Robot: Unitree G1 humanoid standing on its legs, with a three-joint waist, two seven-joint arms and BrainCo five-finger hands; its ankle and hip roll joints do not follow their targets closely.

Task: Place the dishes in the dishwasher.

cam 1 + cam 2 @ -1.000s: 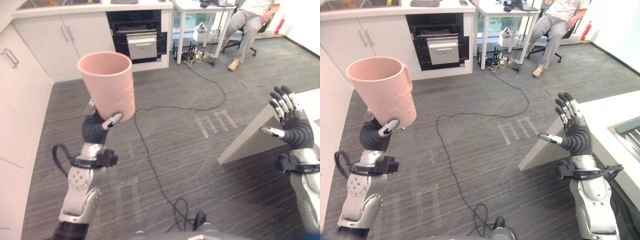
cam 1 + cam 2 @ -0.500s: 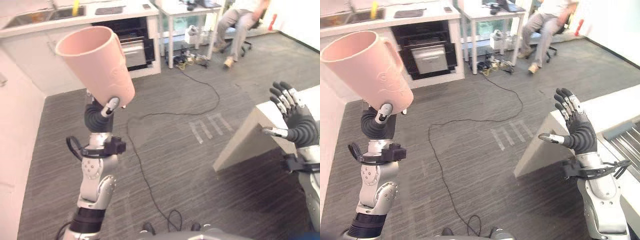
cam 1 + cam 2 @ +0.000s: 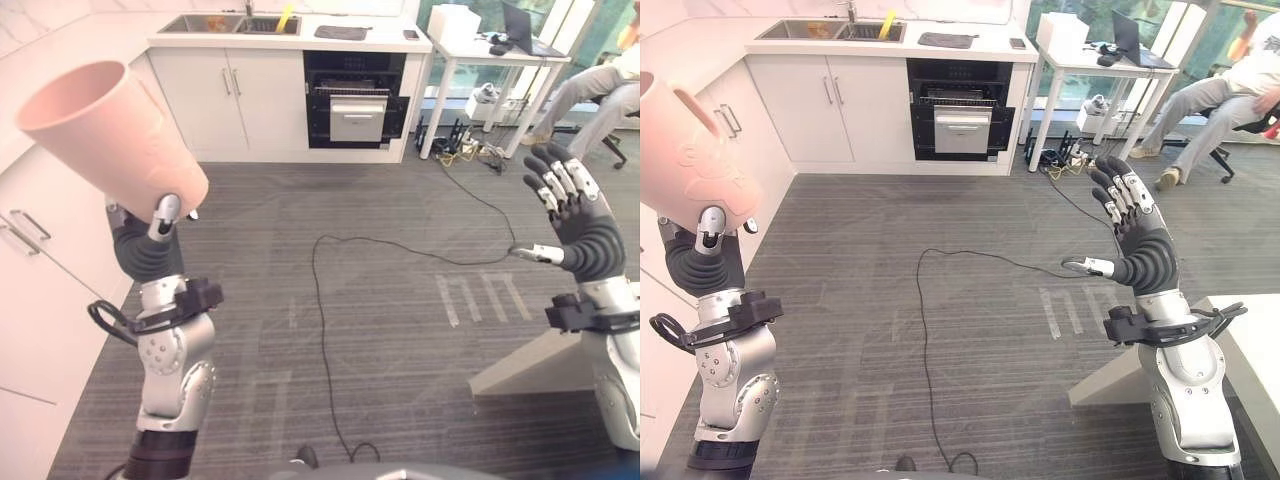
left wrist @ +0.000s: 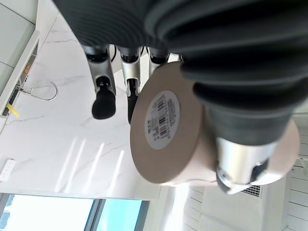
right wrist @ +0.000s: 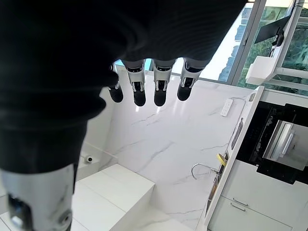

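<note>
The left robot hand [image 3: 150, 245] grips a pink cup [image 3: 110, 140] raised at the near left, its mouth tilted up and left. The right robot hand [image 3: 1137, 250] hovers, fingers spread.

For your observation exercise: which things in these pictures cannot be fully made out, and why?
- Pink cup: its inside is only partly visible in the left eye view; the right eye view's edge crops it.
- Left hand: its palm is behind the cup.
- Dishwasher: its inside is too small and dark to read.
</note>
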